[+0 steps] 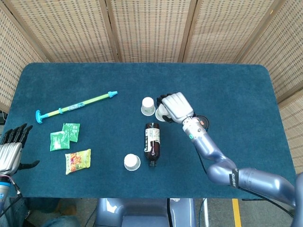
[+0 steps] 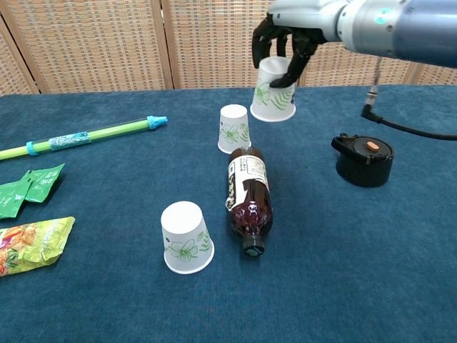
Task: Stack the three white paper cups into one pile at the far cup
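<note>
My right hand [image 2: 289, 28] [image 1: 176, 106] grips an upside-down white paper cup [image 2: 274, 91] high above the table, just right of the far cup [image 2: 233, 129] [image 1: 148, 106], which stands upside down near the table's middle. In the head view the hand covers most of the held cup [image 1: 161, 113]. The near cup [image 2: 186, 237] [image 1: 131, 162] stands upside down toward the front. My left hand [image 1: 10, 150] hangs open off the table's left front corner, holding nothing.
A brown bottle [image 2: 246, 196] [image 1: 151, 143] lies on its side between the far and near cups. A black lid [image 2: 363, 158] sits to the right. A green-and-blue stick [image 2: 78, 136] and snack packets [image 2: 28, 243] lie at the left.
</note>
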